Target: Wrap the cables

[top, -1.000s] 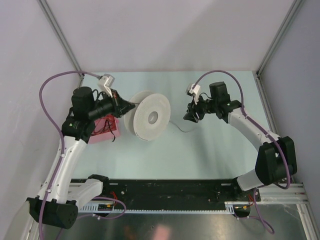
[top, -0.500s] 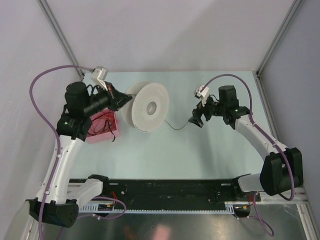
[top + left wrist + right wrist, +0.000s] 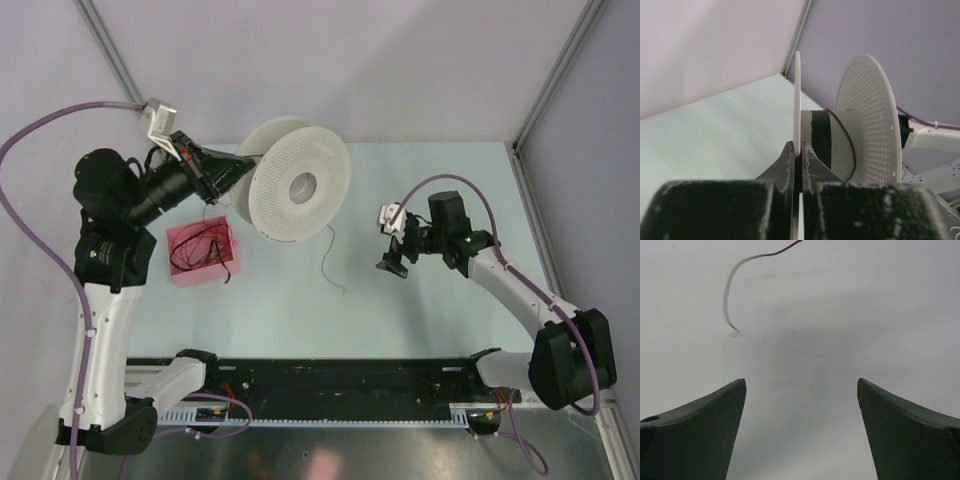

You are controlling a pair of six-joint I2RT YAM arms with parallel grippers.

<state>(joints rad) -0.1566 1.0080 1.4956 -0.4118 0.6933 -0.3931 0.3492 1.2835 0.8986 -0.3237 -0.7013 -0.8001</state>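
Our left fingers [image 3: 782, 167] pinch the spool [image 3: 300, 185] aloft, one cable [image 3: 852, 150] turned round its core, its tail [image 3: 726, 295] dangling. Our right fingers [image 3: 700, 430] stand spread, empty. More cables [image 3: 200, 247] lie in the tray [image 3: 185, 276]: most work remains.

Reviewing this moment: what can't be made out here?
Top view: how much is wound on the spool, hidden by its flange.
Top view: how many cables lie in the pink tray; tangled, too thin.
Right wrist: where the loose cable leads; cut off by the top edge.
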